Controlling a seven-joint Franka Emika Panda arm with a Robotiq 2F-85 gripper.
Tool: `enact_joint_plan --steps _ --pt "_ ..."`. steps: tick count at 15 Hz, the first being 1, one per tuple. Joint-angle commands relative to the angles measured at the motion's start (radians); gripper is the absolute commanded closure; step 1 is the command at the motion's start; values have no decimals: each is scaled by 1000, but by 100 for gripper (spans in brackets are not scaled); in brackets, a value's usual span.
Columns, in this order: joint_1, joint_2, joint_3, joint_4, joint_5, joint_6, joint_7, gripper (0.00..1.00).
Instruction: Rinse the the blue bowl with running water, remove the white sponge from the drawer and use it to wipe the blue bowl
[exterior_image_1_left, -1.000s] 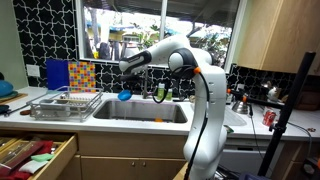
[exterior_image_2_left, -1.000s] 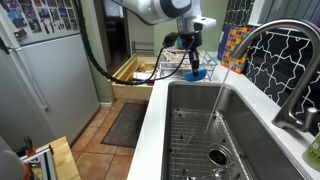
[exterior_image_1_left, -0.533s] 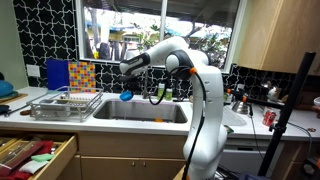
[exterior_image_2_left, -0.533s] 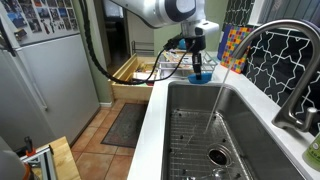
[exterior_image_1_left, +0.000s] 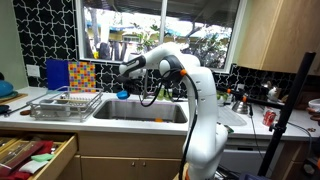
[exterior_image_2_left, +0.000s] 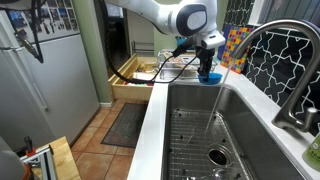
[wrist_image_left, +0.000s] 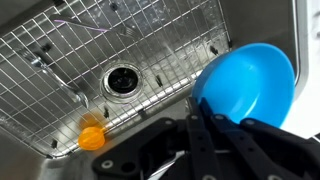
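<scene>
My gripper (wrist_image_left: 196, 118) is shut on the rim of the blue bowl (wrist_image_left: 245, 78), which tilts over the sink's right edge in the wrist view. Both exterior views show the bowl (exterior_image_1_left: 122, 95) (exterior_image_2_left: 209, 77) hanging from the gripper (exterior_image_1_left: 127, 90) (exterior_image_2_left: 207, 68) at one end of the sink (exterior_image_2_left: 190, 110). A thin stream of water (exterior_image_2_left: 217, 103) runs from the faucet (exterior_image_2_left: 281, 55), apart from the bowl. The drawer (exterior_image_1_left: 66, 157) (exterior_image_2_left: 136, 70) stands pulled out with red and green items inside. I cannot make out the white sponge.
A wire grid (wrist_image_left: 70, 55) covers the sink floor around the drain (wrist_image_left: 122, 80), with a small orange object (wrist_image_left: 91, 137) on it. A wire dish rack (exterior_image_1_left: 66, 103) sits on the counter beside the sink. A fridge (exterior_image_2_left: 50, 70) stands across the aisle.
The arm has carried the blue bowl a little further along the counter toward the sink and the water stream. The gripper stayed shut on it.
</scene>
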Motion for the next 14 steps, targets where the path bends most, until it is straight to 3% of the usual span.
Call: enact_joint_plan --steps 1,5,7,14 --pt "6 61 -23 63 11 20 124 99" --pt "5 94 -32 102 -3 0 198 99" --pt "12 97 -37 103 -56 -16 157 99" --pt "94 46 -75 26 -420 -95 124 99"
